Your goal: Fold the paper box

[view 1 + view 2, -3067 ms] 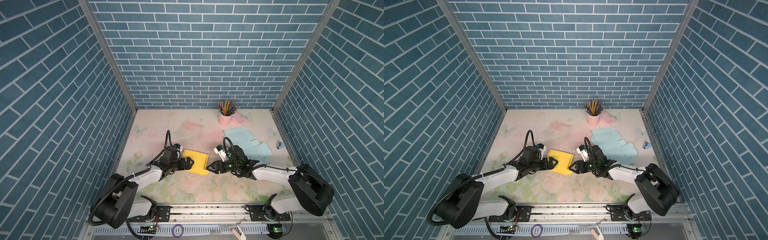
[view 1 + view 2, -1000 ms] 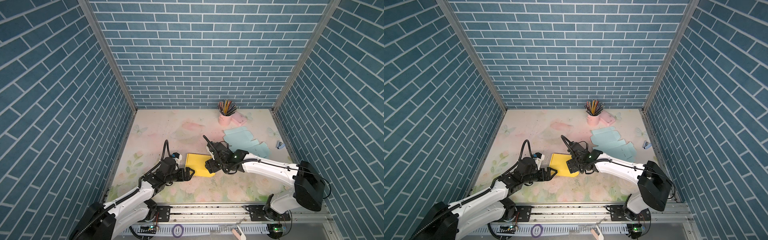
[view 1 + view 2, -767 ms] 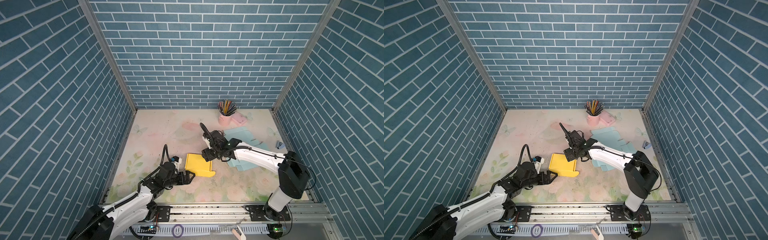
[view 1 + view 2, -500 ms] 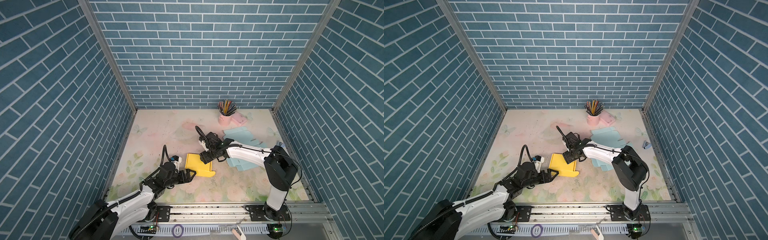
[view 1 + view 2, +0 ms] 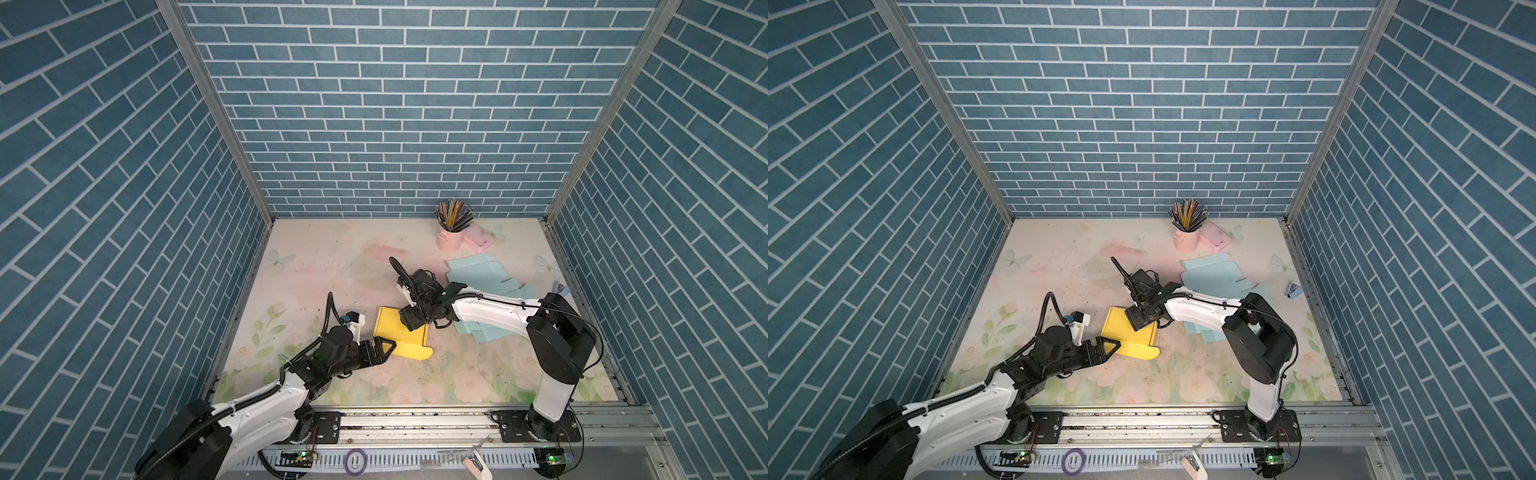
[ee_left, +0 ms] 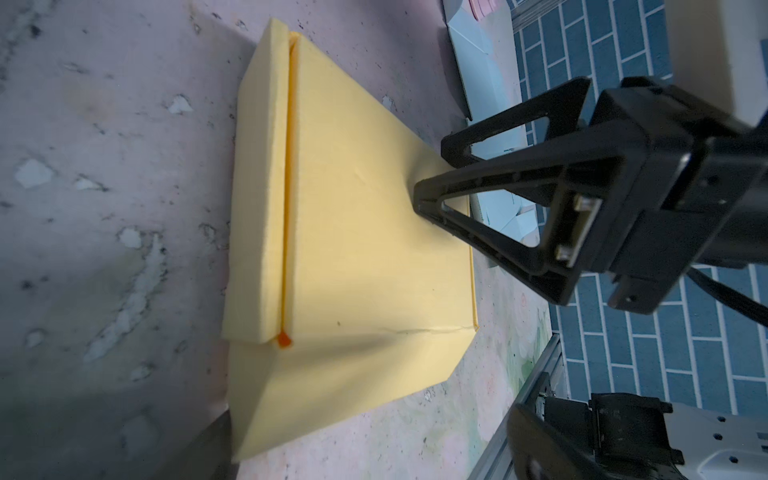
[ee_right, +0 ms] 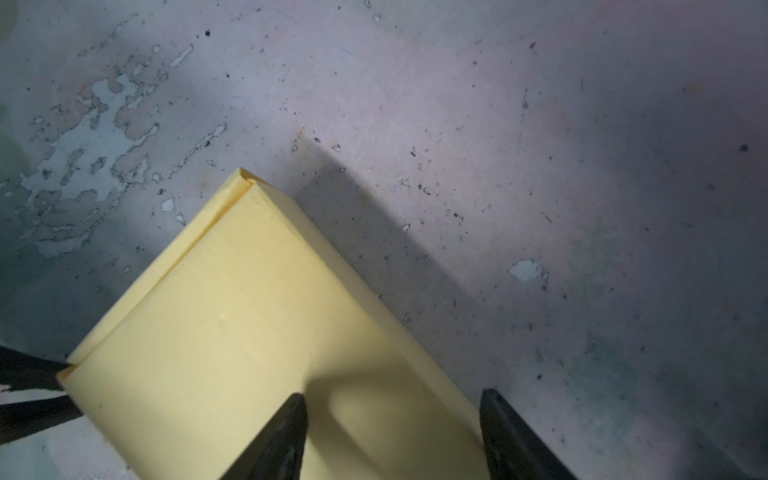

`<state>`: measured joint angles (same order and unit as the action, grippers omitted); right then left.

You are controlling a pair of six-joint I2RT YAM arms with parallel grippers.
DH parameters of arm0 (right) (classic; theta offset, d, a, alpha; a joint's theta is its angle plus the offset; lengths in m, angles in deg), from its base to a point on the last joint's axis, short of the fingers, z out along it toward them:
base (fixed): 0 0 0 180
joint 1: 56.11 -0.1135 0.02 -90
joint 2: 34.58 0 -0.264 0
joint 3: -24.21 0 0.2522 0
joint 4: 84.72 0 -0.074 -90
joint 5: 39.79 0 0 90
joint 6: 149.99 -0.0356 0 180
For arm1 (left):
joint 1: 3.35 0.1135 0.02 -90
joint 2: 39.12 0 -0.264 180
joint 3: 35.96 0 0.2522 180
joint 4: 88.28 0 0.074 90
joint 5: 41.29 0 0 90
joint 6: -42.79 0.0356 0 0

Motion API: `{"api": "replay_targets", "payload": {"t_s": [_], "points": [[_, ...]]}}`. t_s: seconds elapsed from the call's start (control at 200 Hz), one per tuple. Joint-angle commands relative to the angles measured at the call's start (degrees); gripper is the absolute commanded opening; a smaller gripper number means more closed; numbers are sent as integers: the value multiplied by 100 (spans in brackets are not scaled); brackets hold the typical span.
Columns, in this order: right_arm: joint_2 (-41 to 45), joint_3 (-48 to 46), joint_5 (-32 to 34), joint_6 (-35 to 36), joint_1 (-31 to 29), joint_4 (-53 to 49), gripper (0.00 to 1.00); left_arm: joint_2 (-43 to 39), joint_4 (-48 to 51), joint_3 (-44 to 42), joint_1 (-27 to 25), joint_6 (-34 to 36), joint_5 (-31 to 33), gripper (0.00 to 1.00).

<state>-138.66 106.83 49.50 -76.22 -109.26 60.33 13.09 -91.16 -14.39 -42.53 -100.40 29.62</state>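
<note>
Near table centre, a shade toward 7 o'clock: yellow paper box (image 5: 395, 337), count one, folded up with raised side walls on the floral table (image 5: 324, 266); visible in both top views (image 5: 1133, 341).

Left gripper (image 5: 384, 347), count one. It sits at the box's 7 o'clock corner with jaws spread wide and nothing clamped. The right wrist view alone shows its two dark fingertips (image 7: 25, 372) touching that corner.

Right gripper (image 5: 413, 322), count one. It reaches across to the box's 1 o'clock corner, jaws parted, gripping nothing.
- The left wrist view alone shows one of its fingers (image 6: 424, 195) pressed onto the top panel. That view also shows a narrow folded strip beside the main panel, an orange-lit slit between them, and a crease before the end flap.
- The right wrist view shows one finger over the panel and its partner just past the box's edge, above bare table.

Entries found in the top views:
- Pink cup of coloured pencils (image 5: 449, 240), count one, at 1 o'clock by the back wall.
- Pink flat case (image 5: 481, 241), count one, just beside the cup.
- Light blue paper sheets (image 5: 473, 272), overlapping, number cannot be told, at 2 to 3 o'clock, partly under the right arm.
- Small blue object (image 5: 1293, 289), count one, at 3 o'clock near the side rail, too small to identify.
</note>
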Motion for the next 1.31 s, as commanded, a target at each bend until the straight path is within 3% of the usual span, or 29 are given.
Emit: {"api": "replay_targets", "payload": {"t_s": [0.0,0.39,0.615,0.75,0.9,0.995,1.3], "points": [[-158,-289,231,6,-132,-143,67,-500,331,298,-64,-7,127,99],[-57,-387,486,-49,-171,-86,66,-587,715,303,-72,38,118,97],[331,-186,544,-56,-170,-192,67,-853,1643,343,-72,427,259,95],[753,-70,633,-90,-183,-407,67,-1462,2782,700,-93,789,271,94],[1383,-84,857,-336,-180,-826,68,-1938,4331,1314,-82,1400,816,94],[1918,-331,782,-700,-182,-1069,68,-1608,4659,1847,-15,1889,1015,93],[2831,-1363,-173,-2223,-213,-847,68,875,4084,3066,719,3017,700,88]]}}
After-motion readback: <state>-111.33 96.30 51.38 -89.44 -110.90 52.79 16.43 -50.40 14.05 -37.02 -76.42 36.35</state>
